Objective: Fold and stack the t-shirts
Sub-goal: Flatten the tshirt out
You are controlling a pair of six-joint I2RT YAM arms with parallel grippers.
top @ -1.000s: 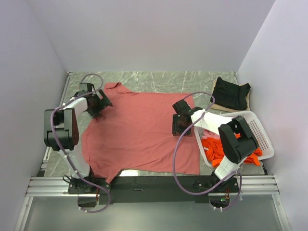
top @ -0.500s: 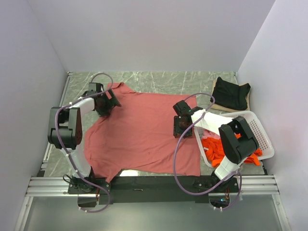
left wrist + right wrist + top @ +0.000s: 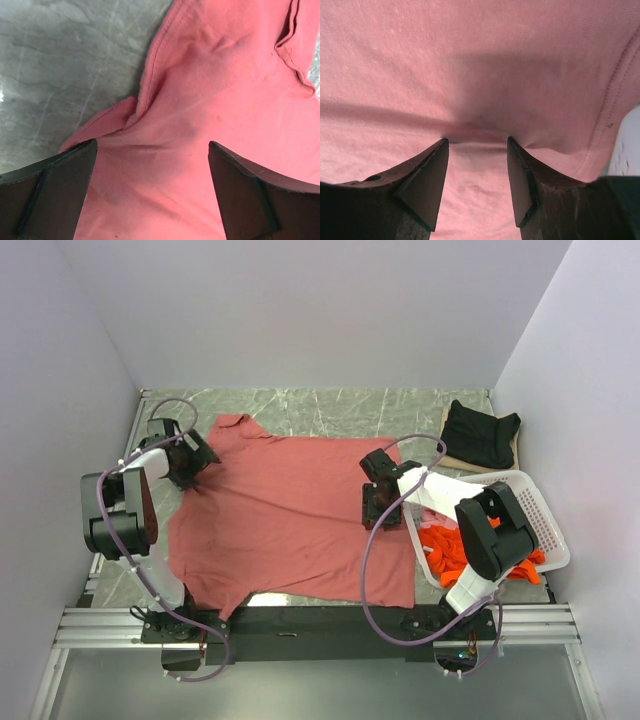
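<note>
A large brick-red t-shirt (image 3: 290, 510) lies spread flat on the marble table (image 3: 330, 410). My left gripper (image 3: 190, 455) hovers wide open over its far left shoulder and sleeve; in the left wrist view (image 3: 152, 144) the sleeve seam and red cloth (image 3: 215, 75) lie below the jaws with nothing between them. My right gripper (image 3: 375, 505) stands open near the shirt's right edge. In the right wrist view its tips (image 3: 477, 140) press into the cloth (image 3: 470, 60), with a small crease between them. A black t-shirt (image 3: 480, 435) lies folded at the back right. An orange t-shirt (image 3: 450, 545) sits in the basket.
The white lattice basket (image 3: 545, 510) stands right of the red shirt, close to the right arm; its wall (image 3: 627, 150) shows at the right wrist view's edge. The black shirt rests on a tan board (image 3: 455, 462). Walls close in on three sides.
My left gripper swung right over the shirt's shoulder, then back left, and the shirt's far left corner shifted with it. The right arm has moved slightly.
</note>
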